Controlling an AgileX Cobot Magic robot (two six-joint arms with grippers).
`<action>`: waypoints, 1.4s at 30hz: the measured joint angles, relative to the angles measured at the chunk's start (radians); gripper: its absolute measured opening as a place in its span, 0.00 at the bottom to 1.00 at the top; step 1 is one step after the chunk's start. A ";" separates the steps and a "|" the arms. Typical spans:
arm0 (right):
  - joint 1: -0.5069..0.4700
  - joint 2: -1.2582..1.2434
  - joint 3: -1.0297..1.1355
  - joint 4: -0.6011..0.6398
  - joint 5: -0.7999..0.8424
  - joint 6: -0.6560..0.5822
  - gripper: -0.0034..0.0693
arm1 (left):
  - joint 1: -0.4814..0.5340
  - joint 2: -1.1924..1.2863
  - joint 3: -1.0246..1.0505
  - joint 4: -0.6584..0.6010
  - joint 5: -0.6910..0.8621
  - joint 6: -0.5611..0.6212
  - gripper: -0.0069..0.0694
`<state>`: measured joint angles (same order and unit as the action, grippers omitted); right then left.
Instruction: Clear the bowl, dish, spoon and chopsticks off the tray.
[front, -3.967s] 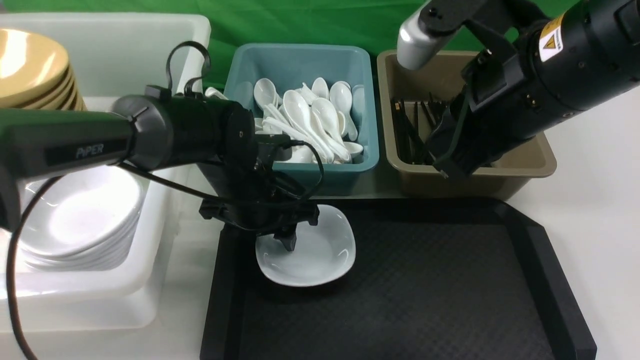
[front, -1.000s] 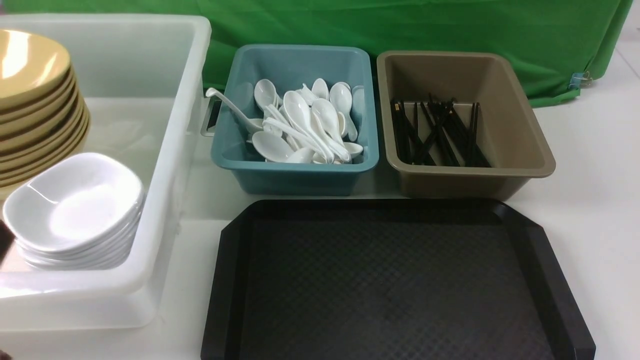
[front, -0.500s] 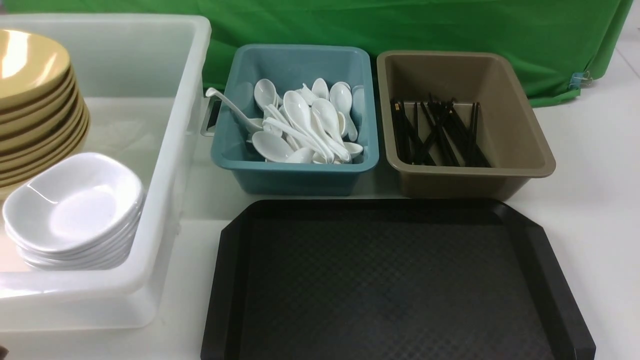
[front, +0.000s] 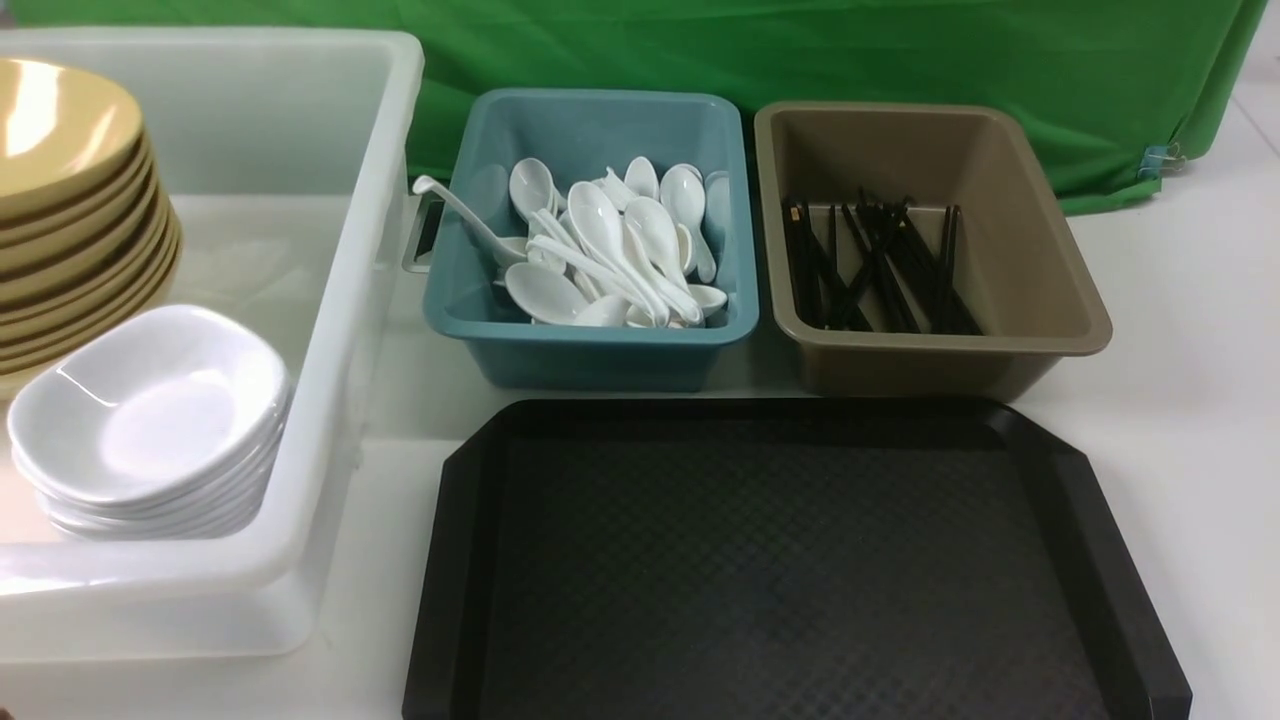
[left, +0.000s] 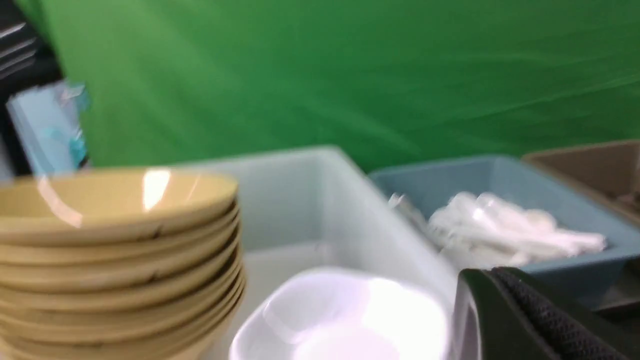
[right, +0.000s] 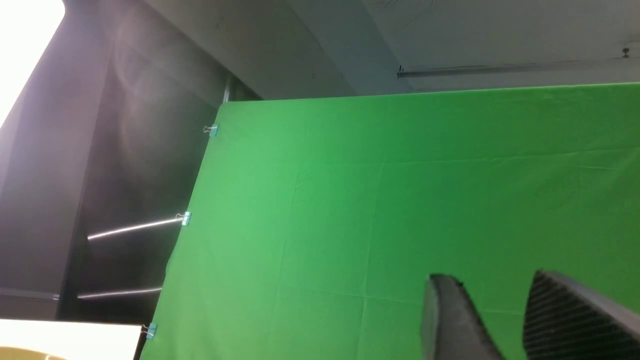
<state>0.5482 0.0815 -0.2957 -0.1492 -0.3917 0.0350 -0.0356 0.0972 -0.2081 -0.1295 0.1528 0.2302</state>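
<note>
Up by the green cloth (right: 400, 200) I see my right gripper (right: 492, 320) spread apart; my left gripper (left: 525, 320) is pressed together.

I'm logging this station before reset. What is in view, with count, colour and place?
tray: one, black, nearest, nothing on it.
spoon bin: one, teal, behind the tray's left half.
spoons: a pile, white, in the teal bin.
chopstick bin: one, brown, right of the teal bin.
chopsticks: a bundle, black, in the brown bin.
tub: one, translucent white, far left.
bowls: a stack, mustard yellow, in the tub.
dishes: a stack, white, in the tub, in front of the bowls.
backdrop: green cloth, behind.
left end effector: black, shut.
right end effector: black, open, empty.
</note>
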 joint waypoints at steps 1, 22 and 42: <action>0.000 0.000 0.000 0.000 0.006 0.000 0.37 | 0.044 -0.023 0.048 0.001 -0.001 -0.006 0.09; 0.000 0.000 0.001 0.003 0.123 0.000 0.38 | 0.059 -0.096 0.216 0.066 0.078 -0.122 0.09; 0.000 0.000 0.001 0.004 0.123 0.000 0.38 | 0.057 -0.096 0.216 0.071 0.078 -0.127 0.09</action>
<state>0.5482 0.0815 -0.2948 -0.1453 -0.2686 0.0350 0.0213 0.0013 0.0075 -0.0583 0.2308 0.1031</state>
